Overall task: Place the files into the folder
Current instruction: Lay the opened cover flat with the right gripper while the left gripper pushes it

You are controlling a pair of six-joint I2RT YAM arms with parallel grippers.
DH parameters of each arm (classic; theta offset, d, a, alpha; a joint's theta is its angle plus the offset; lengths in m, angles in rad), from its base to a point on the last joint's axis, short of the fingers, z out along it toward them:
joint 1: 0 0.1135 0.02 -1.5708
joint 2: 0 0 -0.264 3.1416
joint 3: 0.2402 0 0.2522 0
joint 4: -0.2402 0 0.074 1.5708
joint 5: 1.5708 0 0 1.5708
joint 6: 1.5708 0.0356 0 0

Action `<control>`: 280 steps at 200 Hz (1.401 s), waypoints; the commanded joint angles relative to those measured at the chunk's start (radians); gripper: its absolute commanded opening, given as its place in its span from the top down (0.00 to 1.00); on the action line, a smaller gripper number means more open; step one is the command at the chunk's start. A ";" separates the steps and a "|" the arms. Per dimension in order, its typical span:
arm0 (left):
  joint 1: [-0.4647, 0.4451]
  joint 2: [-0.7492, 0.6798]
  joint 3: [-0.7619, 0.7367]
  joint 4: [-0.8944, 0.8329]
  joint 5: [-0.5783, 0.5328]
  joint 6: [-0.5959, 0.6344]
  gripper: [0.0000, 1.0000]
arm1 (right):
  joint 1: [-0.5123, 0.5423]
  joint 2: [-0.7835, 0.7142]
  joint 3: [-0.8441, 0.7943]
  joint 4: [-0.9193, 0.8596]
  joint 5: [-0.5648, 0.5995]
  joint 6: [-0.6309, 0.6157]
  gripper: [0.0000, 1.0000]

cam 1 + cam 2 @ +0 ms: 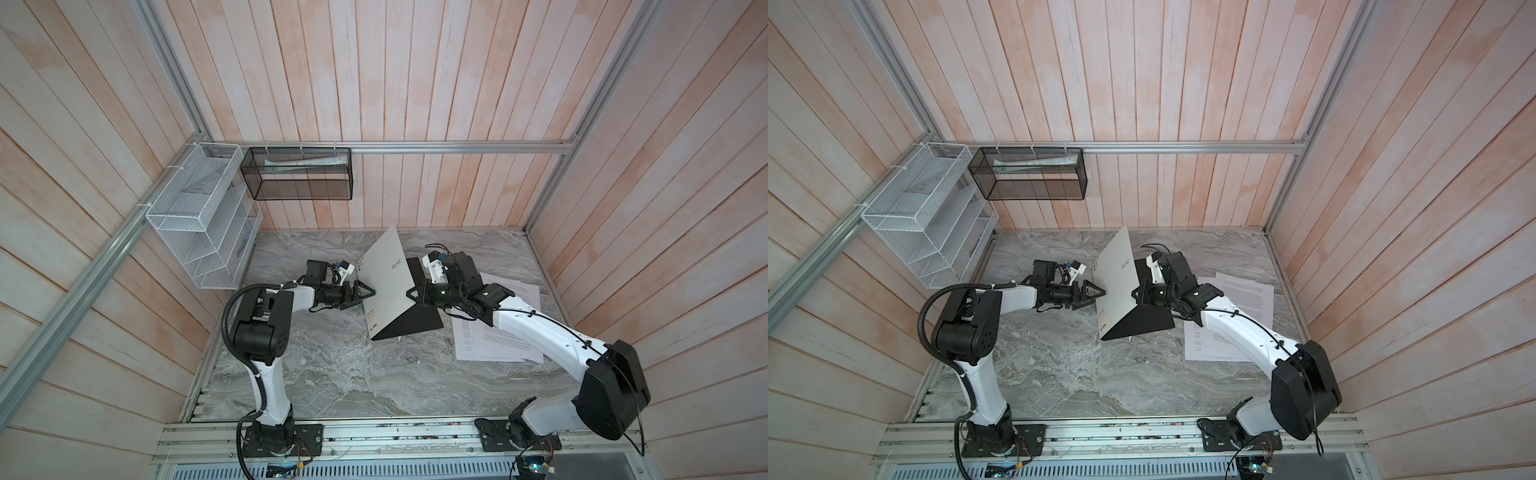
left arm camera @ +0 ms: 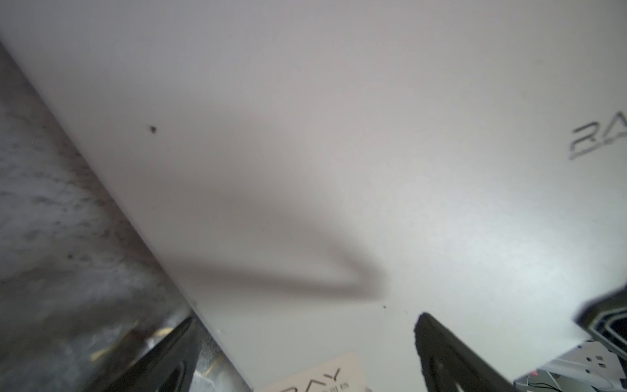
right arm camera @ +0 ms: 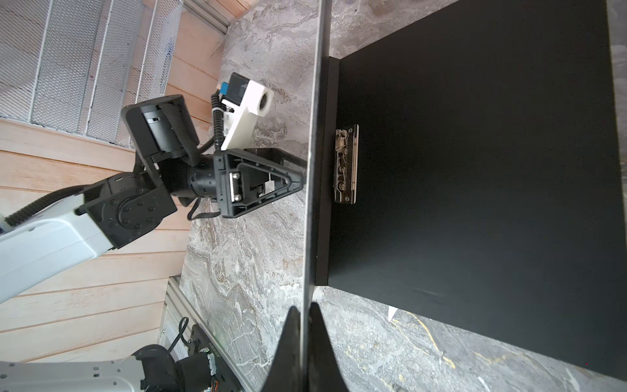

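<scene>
Both arms (image 1: 536,330) extended inward: right fingers (image 3: 285,356) clamp folder (image 1: 384,274) cover; left fingers (image 2: 448,349) apart beside it.

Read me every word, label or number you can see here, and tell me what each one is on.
"RAY": logo on the folder's raised grey cover.
"RAY": label near the cover's corner; the small print under it is blurred.
The files: printed black text, too small to read.
</scene>
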 commanded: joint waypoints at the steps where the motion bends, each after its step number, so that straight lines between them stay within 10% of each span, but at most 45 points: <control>1: 0.081 -0.153 -0.047 -0.052 0.043 0.075 0.00 | 0.016 0.017 0.062 0.017 -0.008 0.000 0.94; 87: 0.137 -0.325 -0.098 -0.089 0.048 0.056 0.00 | 0.082 0.107 0.184 0.003 -0.038 -0.006 0.68; 280: 0.312 -0.404 0.061 -0.242 0.196 -0.122 0.00 | 0.248 0.315 0.354 0.110 -0.205 0.005 0.57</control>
